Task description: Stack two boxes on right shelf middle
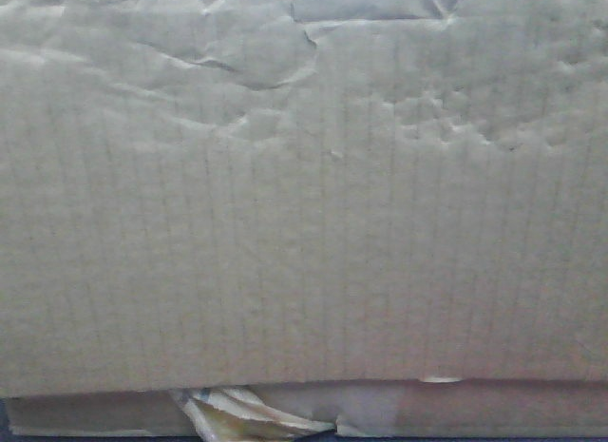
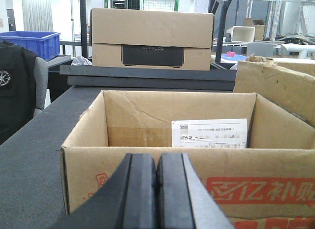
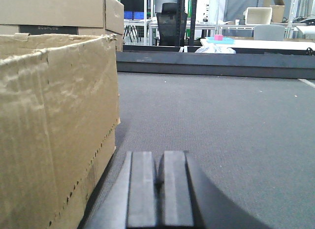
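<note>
Cardboard box (image 1: 304, 204) fills front view (edges cut off).

Soft, hazy front view; bright, evenly lit wrist views.

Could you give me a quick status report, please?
Left gripper shut, empty. Right gripper shut, empty. Wrinkled box fills front view, above taped box.

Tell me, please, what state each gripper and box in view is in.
Left gripper: shut, empty.
Right gripper: shut, empty.
Wrinkled box: upright, face dented and creased.
Taped box: tape torn and peeling, showing below the wrinkled box.
Open-top box: top open, white label inside.
ECOFLOW box: closed, on a raised dark ledge.
</note>
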You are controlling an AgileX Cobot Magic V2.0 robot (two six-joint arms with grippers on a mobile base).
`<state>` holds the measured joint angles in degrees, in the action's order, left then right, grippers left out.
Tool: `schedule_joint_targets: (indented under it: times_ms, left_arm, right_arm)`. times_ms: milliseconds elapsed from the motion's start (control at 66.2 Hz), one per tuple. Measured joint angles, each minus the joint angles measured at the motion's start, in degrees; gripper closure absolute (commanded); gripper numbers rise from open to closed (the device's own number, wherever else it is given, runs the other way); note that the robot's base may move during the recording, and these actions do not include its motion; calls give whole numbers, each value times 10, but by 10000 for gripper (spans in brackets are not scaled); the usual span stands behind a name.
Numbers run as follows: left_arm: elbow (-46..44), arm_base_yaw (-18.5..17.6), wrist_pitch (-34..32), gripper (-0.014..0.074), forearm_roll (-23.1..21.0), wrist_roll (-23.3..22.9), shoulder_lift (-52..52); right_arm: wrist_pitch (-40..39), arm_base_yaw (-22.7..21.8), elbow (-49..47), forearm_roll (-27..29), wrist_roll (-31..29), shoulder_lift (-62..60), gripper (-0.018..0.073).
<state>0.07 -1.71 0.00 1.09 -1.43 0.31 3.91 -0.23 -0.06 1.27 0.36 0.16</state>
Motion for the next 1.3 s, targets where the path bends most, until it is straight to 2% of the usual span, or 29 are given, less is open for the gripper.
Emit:
schedule_joint_targets:
  times_ms: [936, 1042, 1162, 1298]
  left_arm:
    - [0, 0, -14, 707, 12, 0, 0]
    - [-24, 0, 30, 707, 12, 0, 0]
    - [-105, 0, 138, 707, 13, 0, 0]
    - [-206, 0, 237, 707, 17, 0, 45]
  right_arm:
    - [0, 0, 0, 0, 0, 0, 727]
    - [0, 0, 0, 0, 0, 0, 727]
    - [0, 0, 0, 0, 0, 0, 727]
    - [0, 0, 0, 0, 0, 0, 727]
